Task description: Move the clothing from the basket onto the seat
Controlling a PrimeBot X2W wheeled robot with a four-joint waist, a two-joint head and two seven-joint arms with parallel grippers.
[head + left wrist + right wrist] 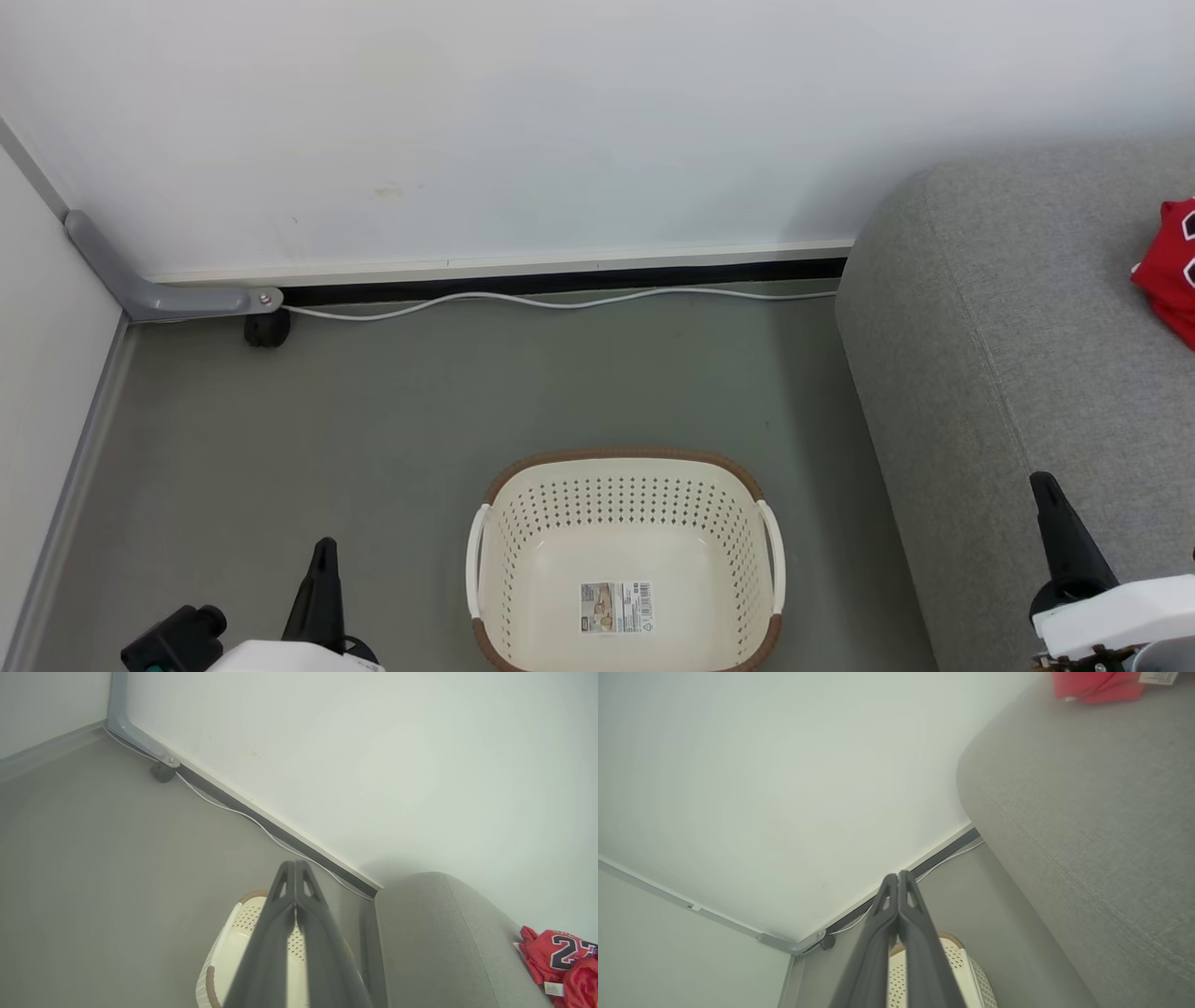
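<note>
The pale wall is running across behind the cream laundry basket, and the big grey sofa is sitting just to the right of the basket. The basket itself is standing upright on the grey-green floor, and no clothing is lying in it. The red "23" garments are lying up on the sofa, well off to the basket's right and further back. The left gripper is hanging just left of the basket, its jaws pressed tight together and gripping nothing. The right gripper is hovering to the basket's right, over the sofa's front edge, jaws likewise closed and empty. A white cable is trailing along the skirting behind the basket, and a small paper label is showing on the basket's bare bottom.
</note>
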